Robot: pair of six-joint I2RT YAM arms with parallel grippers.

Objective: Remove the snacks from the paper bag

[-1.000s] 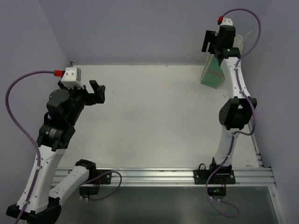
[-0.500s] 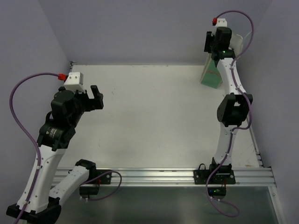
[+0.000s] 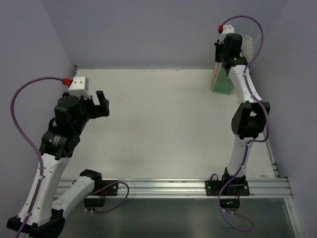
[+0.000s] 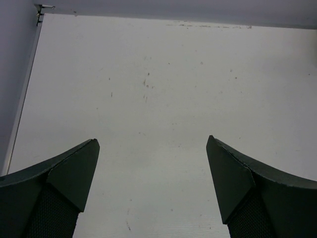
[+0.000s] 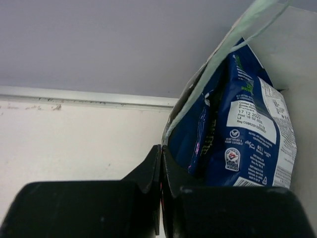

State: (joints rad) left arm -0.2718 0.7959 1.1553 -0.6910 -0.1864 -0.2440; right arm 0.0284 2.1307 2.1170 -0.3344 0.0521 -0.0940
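Where the bench reaches its far right corner, the paper bag is stood, with a blue-and-white packet seen inside. The right tool is pressed together at the bag's rim; whether paper is pinched cannot be told. The left tool is held spread apart above the bench's left side.

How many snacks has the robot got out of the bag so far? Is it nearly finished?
None yet: no packet lies on the table. Right now the right jaws are shut on the paper bag's rim, with blue packets showing inside. The left jaws are open, holding nothing. Every snack is left to take out.
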